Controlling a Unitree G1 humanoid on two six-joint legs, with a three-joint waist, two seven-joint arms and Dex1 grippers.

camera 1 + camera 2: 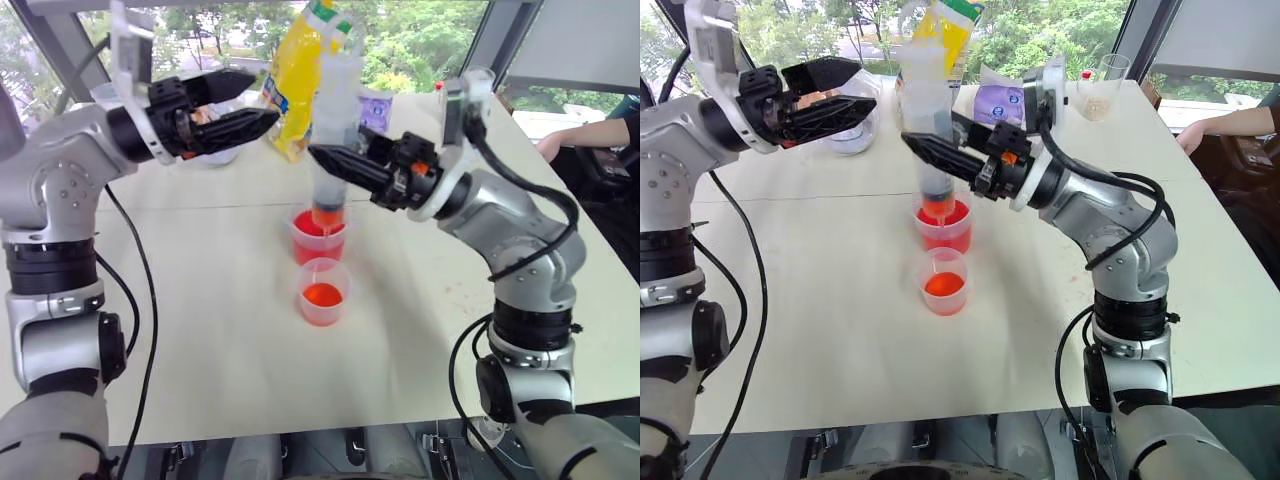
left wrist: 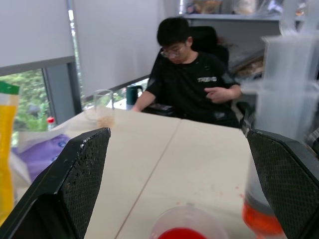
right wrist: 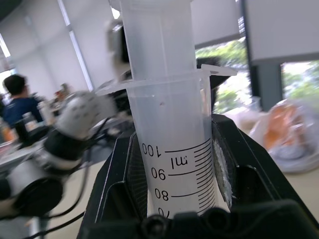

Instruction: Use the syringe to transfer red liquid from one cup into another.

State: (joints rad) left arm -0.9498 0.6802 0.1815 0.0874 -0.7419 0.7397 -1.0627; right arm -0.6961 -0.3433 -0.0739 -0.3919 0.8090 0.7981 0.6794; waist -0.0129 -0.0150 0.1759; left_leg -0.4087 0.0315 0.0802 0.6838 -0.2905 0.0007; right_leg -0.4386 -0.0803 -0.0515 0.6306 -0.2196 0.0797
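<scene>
Now | syringe [image 1: 333, 130] upright, tip down | right pincer [image 1: 322, 158] clamps it | left pincer [image 1: 258, 100] wide

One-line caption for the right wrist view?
Right tool shut on large clear plastic syringe, graduated barrel upright.

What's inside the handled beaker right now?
Red liquid. The syringe covers part of the liquid surface.
</scene>
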